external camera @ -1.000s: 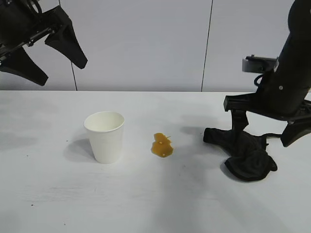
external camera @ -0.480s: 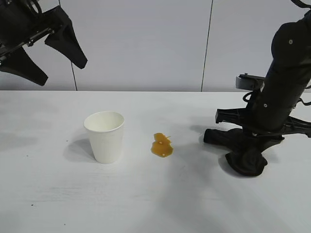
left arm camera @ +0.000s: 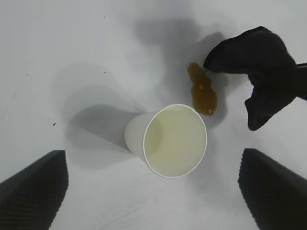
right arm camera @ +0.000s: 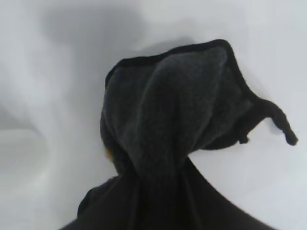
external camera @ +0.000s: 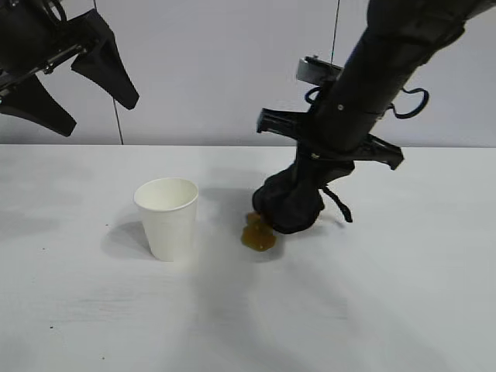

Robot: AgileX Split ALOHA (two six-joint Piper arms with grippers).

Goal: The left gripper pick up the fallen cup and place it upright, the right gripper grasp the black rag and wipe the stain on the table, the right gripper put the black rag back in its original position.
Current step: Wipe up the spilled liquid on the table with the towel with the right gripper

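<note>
Since the earlier frame the right gripper (external camera: 304, 184) has swung from the right edge of the exterior view to the centre, carrying the black rag (external camera: 288, 203) off its resting spot; its fingers are clamped on the bunched cloth, which hangs in a lump with a thin tail trailing to the right. The rag's lower edge now sits at the upper right rim of the stain (external camera: 258, 234), touching or just over it; I cannot tell which. That amber blotch lies at centre frame on the table (external camera: 372, 310), almost all of it uncovered, so wiping has barely begun. To its left, near but apart, stands the cup (external camera: 167, 218), upright, mouth up. In the upper left corner the left gripper (external camera: 74, 85) hangs well above the table with its fingers spread wide, holding nothing. Risks from here, as I judge them: a sweep carried too far leftward could knock the light cup over again; a rag held in a tight ball may smear the liquid rather than soak it up; the loose tail could drag wet streaks across clean tabletop. Count: one cup, one rag, one stain, two grippers.
</note>
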